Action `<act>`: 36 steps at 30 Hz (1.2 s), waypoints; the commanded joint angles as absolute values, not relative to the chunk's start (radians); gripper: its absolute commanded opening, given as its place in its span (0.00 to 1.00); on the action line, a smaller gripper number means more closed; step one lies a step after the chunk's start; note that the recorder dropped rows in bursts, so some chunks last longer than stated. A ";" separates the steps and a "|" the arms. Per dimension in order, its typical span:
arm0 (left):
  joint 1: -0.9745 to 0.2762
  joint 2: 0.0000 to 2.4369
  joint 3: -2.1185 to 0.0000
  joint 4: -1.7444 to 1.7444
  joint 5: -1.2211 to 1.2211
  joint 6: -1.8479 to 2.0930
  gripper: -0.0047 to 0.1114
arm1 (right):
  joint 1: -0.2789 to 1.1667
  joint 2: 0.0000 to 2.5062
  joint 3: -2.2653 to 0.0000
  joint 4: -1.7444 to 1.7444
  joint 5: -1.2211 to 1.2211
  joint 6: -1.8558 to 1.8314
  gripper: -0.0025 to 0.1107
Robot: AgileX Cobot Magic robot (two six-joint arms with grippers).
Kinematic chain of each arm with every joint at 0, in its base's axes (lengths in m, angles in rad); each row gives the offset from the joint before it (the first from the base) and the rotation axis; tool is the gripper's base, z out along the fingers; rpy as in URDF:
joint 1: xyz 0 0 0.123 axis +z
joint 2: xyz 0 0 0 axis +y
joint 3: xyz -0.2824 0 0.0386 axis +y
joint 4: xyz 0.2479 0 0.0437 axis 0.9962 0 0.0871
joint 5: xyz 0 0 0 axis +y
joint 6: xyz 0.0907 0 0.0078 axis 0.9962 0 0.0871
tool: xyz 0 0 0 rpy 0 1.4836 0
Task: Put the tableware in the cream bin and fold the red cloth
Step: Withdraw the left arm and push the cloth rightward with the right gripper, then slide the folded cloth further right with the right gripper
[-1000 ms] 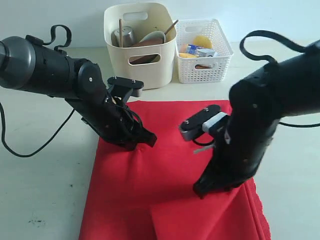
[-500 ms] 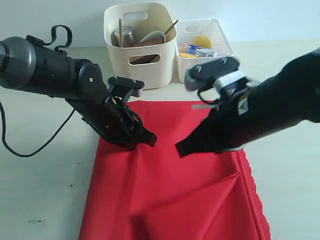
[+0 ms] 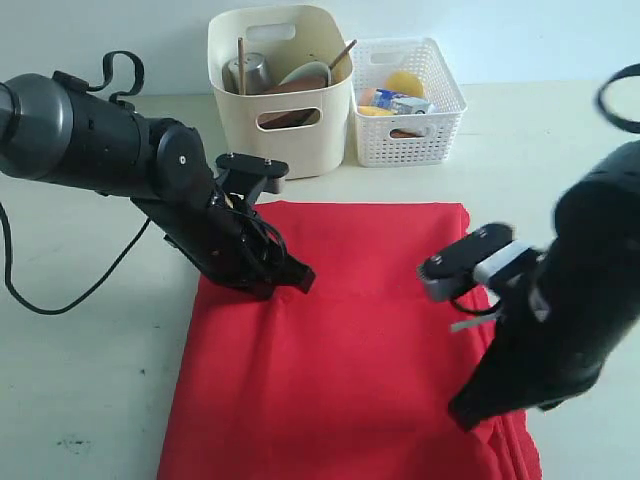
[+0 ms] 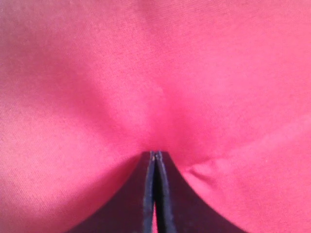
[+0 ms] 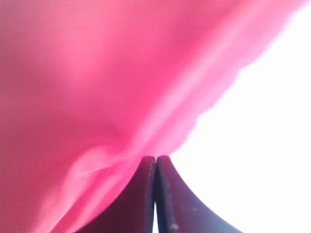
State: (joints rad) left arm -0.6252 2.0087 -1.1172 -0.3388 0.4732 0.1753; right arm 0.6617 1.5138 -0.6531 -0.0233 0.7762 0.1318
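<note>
Broadly, we see a pale, off-white surface (image 3: 90, 380) that runs back to a plain light wall (image 3: 560, 40) and has a few dark specks (image 3: 70, 440) near its front left corner. A large bright red cloth (image 3: 350, 340) lies spread across the middle of it.

The left pincer (image 3: 298, 281) is closed tight near the cloth's left side, and fabric puckers out from its tips. The right pincer (image 3: 465, 415) is also closed. It sits at the scalloped right edge, with a ridge of cloth gathered at its tips.

At the back stands a tall cream plastic bin (image 3: 300, 140) holding a steel cup (image 3: 250, 72), a pale speckled bowl (image 3: 308, 72) and a brown wooden plate (image 3: 290, 88). A white lattice-walled basket (image 3: 420, 140) of food stands just beside it.
</note>
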 commanded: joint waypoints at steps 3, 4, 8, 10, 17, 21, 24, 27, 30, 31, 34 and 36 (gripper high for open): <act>-0.628 2.037 -1.111 -0.329 0.467 0.173 0.04 | 0.663 1.147 -0.619 -0.518 0.608 0.762 0.02; -0.628 2.029 -1.121 -0.329 0.478 0.173 0.04 | 0.663 1.131 -0.619 -0.454 0.515 0.717 0.02; -0.628 1.868 -1.123 -0.326 0.462 0.208 0.04 | 0.663 1.224 -0.619 -0.150 0.384 0.466 0.02; -0.628 1.773 -1.120 -0.288 0.460 0.210 0.04 | 0.663 1.291 -0.630 -0.036 0.391 0.367 0.02; -0.607 1.472 -1.043 -0.224 0.458 0.203 0.04 | 0.663 1.551 -0.682 0.344 0.361 -0.121 0.02; -0.562 1.228 -0.914 -0.222 0.465 0.203 0.04 | 0.663 1.798 -0.858 0.280 0.490 -0.189 0.02; -0.503 1.076 -0.808 -0.221 0.467 0.203 0.04 | 0.663 1.910 -0.889 0.009 0.586 0.023 0.02; -0.459 1.001 -0.737 -0.221 0.485 0.203 0.04 | 0.631 1.898 -0.842 -0.362 0.652 0.342 0.02; -0.450 0.972 -0.719 -0.221 0.522 0.203 0.04 | 0.507 1.885 -0.804 -0.461 0.661 0.413 0.02; -0.450 0.963 -0.719 -0.221 0.541 0.203 0.04 | 0.422 1.885 -0.803 -0.494 0.642 0.423 0.02; -0.450 0.946 -0.719 -0.221 0.547 0.203 0.04 | 0.262 1.882 -0.845 -0.512 0.586 0.423 0.02; -0.450 0.943 -0.719 -0.221 0.547 0.203 0.04 | 0.223 1.861 -0.877 -0.478 0.632 0.423 0.02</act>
